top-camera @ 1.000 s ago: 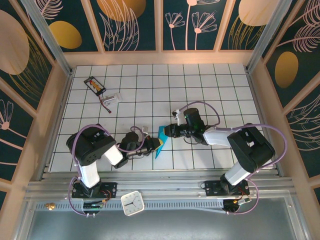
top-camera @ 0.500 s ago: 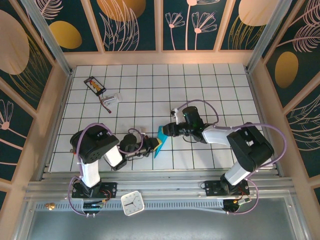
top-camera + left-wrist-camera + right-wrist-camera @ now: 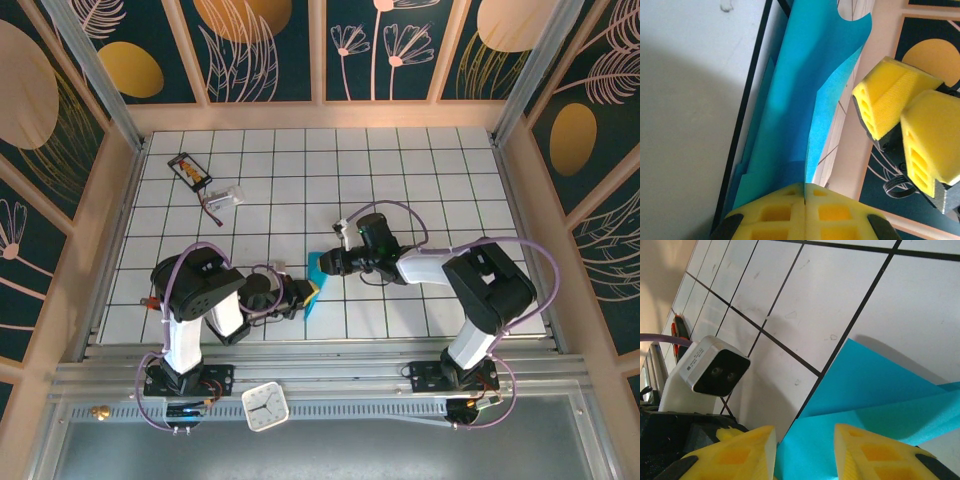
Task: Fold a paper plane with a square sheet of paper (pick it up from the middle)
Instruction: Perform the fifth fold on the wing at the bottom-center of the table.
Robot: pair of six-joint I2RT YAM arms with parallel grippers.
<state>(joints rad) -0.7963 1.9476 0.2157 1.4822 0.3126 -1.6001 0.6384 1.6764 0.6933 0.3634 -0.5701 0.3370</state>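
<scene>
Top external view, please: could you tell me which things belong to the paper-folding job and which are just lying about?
Job: teal paper; left end effector pinching it; right end effector, open beside it.
Lying about: black card with orange marks; small pale piece with wire; red and black tool; white clock.

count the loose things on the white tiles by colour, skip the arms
teal-blue paper: 1
black card with orange marks: 1
small whitish gadget with a wire: 1
red and black tool: 1
total: 4
</scene>
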